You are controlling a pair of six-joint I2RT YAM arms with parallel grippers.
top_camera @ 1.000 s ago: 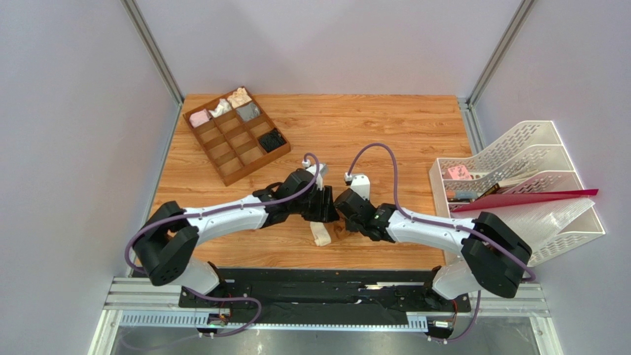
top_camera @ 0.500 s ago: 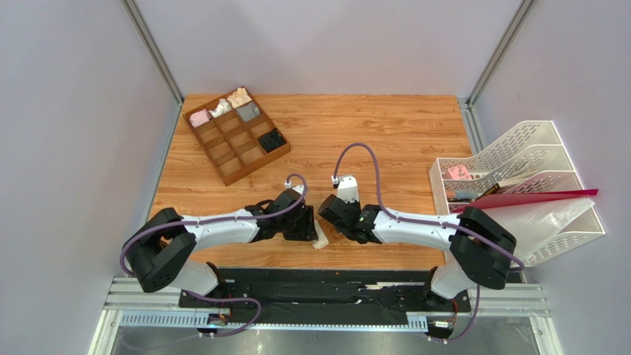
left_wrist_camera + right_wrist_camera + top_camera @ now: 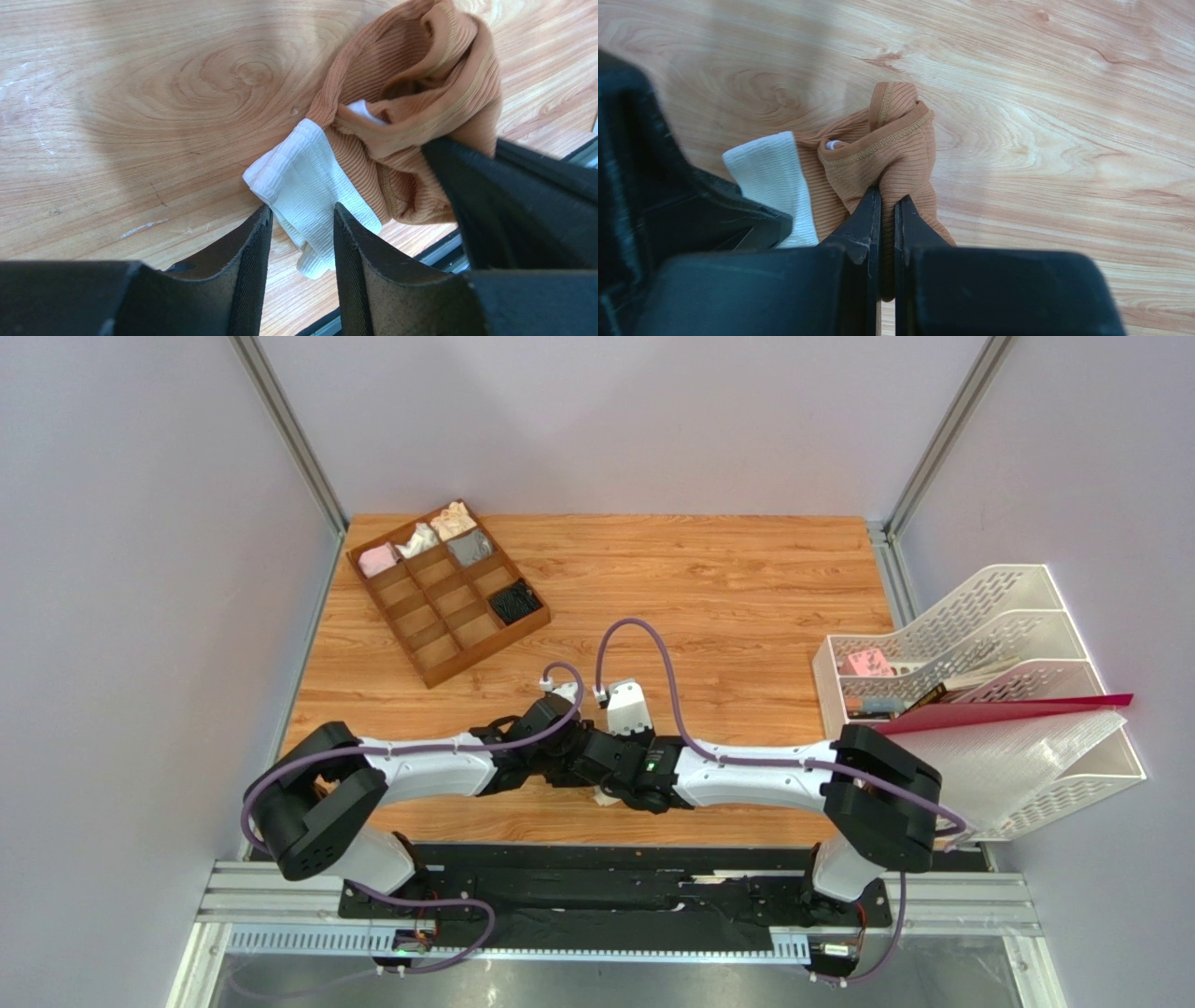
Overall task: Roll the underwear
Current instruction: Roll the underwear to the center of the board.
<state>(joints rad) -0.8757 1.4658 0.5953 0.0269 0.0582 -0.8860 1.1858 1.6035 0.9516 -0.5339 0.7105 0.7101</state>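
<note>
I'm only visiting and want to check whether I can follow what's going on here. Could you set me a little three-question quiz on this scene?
1. True or false: the underwear lies spread out flat.
2. What is the right end effector shut on? A. the underwear's brown cloth B. its white edge C. nothing
3. Fill in: the left end effector has its fingers on either side of the underwear's ___ band.
Key: 1 false, it is bunched up on the table; 2 A; 3 white.
</note>
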